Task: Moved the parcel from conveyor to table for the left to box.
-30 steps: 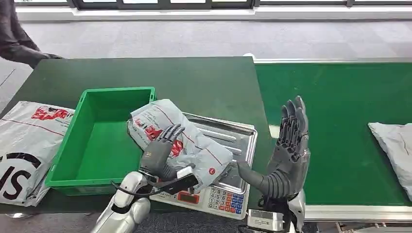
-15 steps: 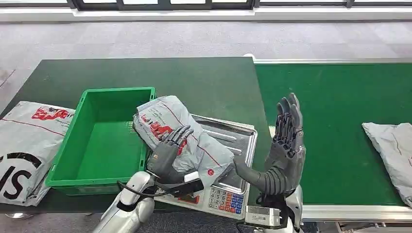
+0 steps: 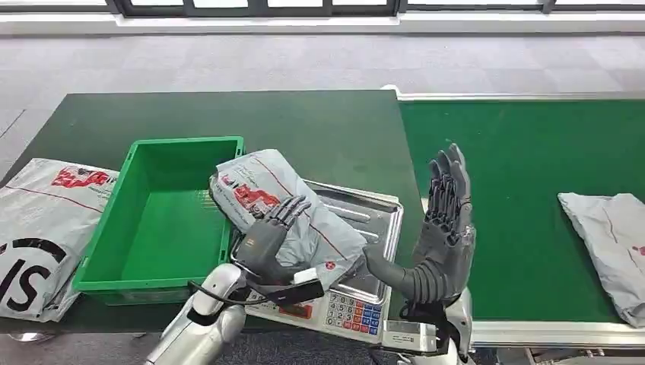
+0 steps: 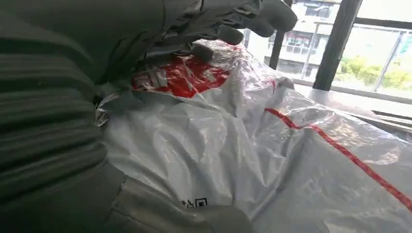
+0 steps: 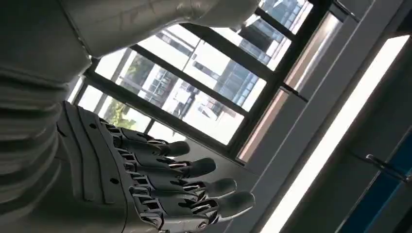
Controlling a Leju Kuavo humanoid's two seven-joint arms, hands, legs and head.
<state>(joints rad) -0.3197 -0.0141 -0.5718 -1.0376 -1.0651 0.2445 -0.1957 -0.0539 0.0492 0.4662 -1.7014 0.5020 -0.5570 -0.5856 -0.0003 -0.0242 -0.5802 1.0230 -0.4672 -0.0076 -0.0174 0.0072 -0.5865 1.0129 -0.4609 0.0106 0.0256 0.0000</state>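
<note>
Your parcel (image 3: pixel 285 207) lies across the metal tray of the scale (image 3: pixel 363 220), its far end lapping over the near-side rim of the green box (image 3: pixel 122 199). That puts it half on the weighing pan and half pointed at where it has to go, which I take to be the reason it rests there. Your left hand (image 3: pixel 268 242) lies flat on top of the parcel, fingers (image 4: pixel 233 22) draped over the red print; it is closing on the parcel to grip it. Your right hand (image 3: pixel 445 228) stands upright just beside the scale on the conveyor side, released, its fingers (image 5: pixel 194 187) straight and apart, holding nothing and clear of the left arm's work. A second grey parcel (image 3: pixel 608 243) sits on the conveyor belt (image 3: pixel 532 152), well apart from the scale. Another printed bag (image 3: pixel 38 220) lies on the bench to the left of the box, away from the scale.
</note>
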